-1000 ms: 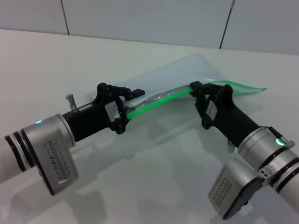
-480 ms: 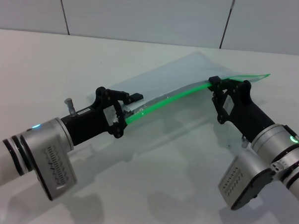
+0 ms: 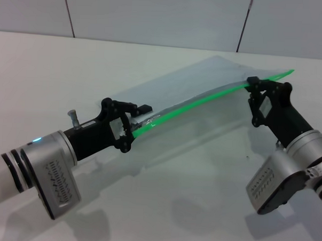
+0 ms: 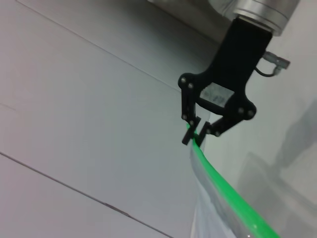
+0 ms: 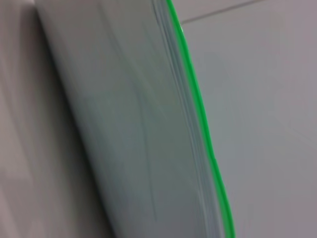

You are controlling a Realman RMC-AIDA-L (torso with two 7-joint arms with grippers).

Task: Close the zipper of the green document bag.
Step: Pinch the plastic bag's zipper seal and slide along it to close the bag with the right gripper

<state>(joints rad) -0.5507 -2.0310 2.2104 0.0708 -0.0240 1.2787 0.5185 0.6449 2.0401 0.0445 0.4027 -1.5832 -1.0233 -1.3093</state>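
Observation:
The green document bag (image 3: 205, 80) is a pale translucent pouch held up off the white table (image 3: 56, 68) by both arms. Its bright green zipper (image 3: 199, 101) runs along the near long edge. My left gripper (image 3: 138, 125) is shut on the bag's left end, at the zipper's start. Close to the far right corner, my right gripper (image 3: 250, 86) is shut on the zipper. The left wrist view shows the right gripper (image 4: 196, 136) pinching the green zipper (image 4: 223, 183). In the right wrist view the bag (image 5: 129, 129) and zipper (image 5: 205, 139) stretch away; the slider tab is hidden between the fingers.
A grey panelled wall (image 3: 155, 19) stands behind the table's far edge. Nothing else lies on the table.
My right gripper has slid rightward along the zipper, from about its middle to near the right corner. The green edge is now drawn straighter. My left gripper shifted slightly left and down.

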